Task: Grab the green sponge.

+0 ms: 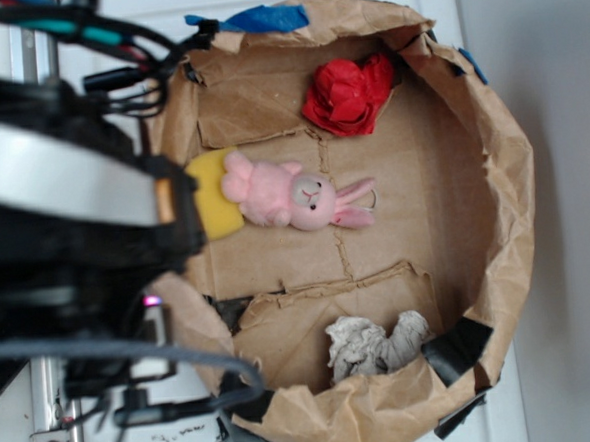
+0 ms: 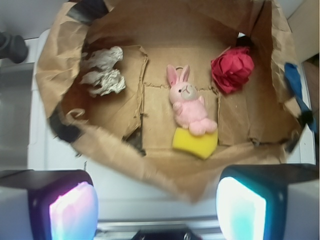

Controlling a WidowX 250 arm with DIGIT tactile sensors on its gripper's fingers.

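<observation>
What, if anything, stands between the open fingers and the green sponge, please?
The near wall of the paper bag lies between the gripper and the green sponge. The pink bunny rests its feet on the sponge's far edge. From above, nothing covers the rest.

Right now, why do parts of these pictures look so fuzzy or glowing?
Exterior view: the arm sits close to the lens, a dark blur hiding part of the sponge. Wrist view: the gripper fingers glow pink and cyan, out of focus; the bunny is fairly sharp.

Matt foam green sponge (image 2: 195,143) (creased paper bin (image 2: 60,70)).
</observation>
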